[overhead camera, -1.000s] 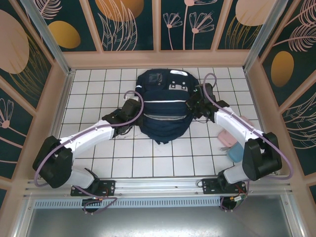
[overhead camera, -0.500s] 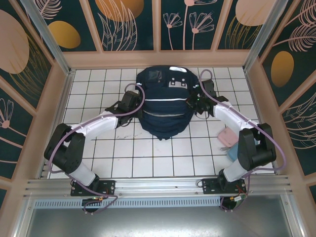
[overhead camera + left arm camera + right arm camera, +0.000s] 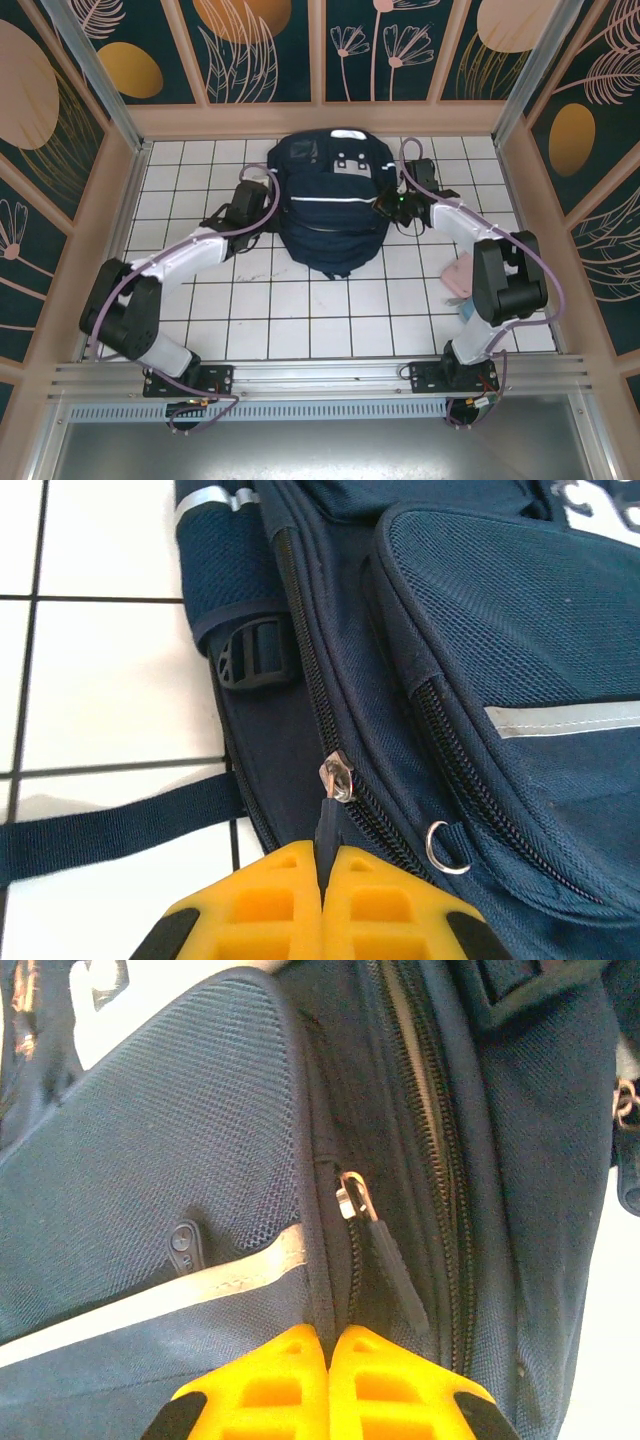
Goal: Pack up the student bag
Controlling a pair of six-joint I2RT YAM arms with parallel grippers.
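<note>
I see the student bag (image 3: pixel 330 205) shoved farther back. My left gripper (image 3: pixel 322 880) pinches a zipper pull (image 3: pixel 328 825); right gripper (image 3: pixel 327 1360) is shut at a seam (image 3: pixel 316 1210), hold unclear. Zip work, I judge.

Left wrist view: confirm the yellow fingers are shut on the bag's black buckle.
No: the left wrist view shows the left gripper shut on the zipper pull of the student bag; the black buckle lies apart, untouched.

Bright, even light from above. Casts soft, short shadows beside the student bag (image 3: pixel 330 215) onto white tiles (image 3: pixel 180 170). Blows tiles out in the left wrist view; blurs nearest foreground slightly.
</note>
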